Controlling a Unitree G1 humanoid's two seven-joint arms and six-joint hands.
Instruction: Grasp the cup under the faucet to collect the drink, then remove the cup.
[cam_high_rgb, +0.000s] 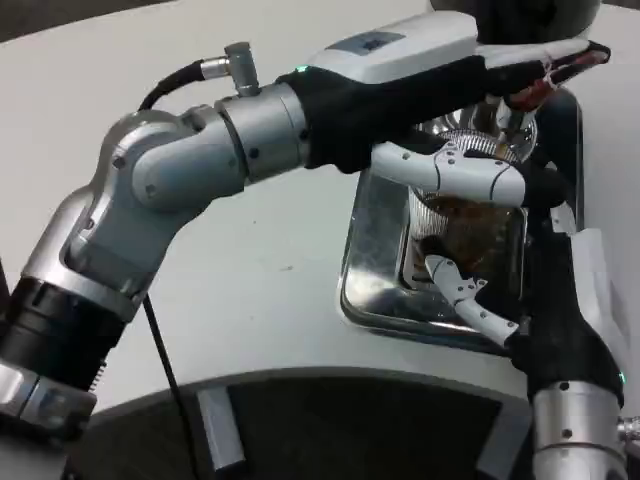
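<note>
A clear ridged cup (468, 225) with brown drink in it stands on the shiny metal drip tray (372, 262), under the faucet (522, 108). My right hand (500, 240) comes up from the lower right and grips the cup, a white finger low at its side. My left arm reaches across from the left. My left hand (470, 62) lies stretched above the cup. It is open.
The dark dispenser body (520, 14) rises at the top right behind the tray. White table (250, 280) spreads to the left of the tray, and its curved front edge runs along the bottom. A black cable (160, 360) hangs from my left arm.
</note>
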